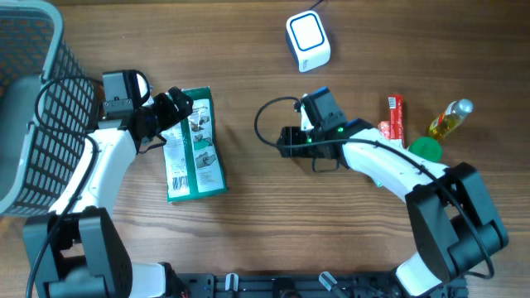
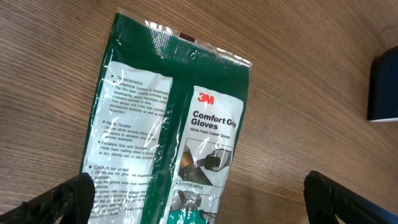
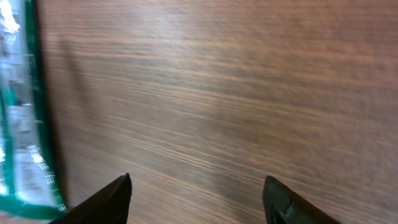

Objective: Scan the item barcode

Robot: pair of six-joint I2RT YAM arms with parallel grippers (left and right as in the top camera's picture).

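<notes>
Glossy green 3M Comfort Grip Gloves packet, apparently lying flat, sits below wide-open left gripper; right gripper, jaws parted, empty, packet edge at its left.

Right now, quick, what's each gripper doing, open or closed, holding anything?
Left gripper: open, above the glove packet, holding nothing.
Right gripper: open, empty, over the table.

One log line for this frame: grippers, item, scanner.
left gripper: open over green plastic glove packet, nothing held | right gripper: open over wooden table, empty | packet: flat on table | white box-shaped scanner: apart from packet
</notes>
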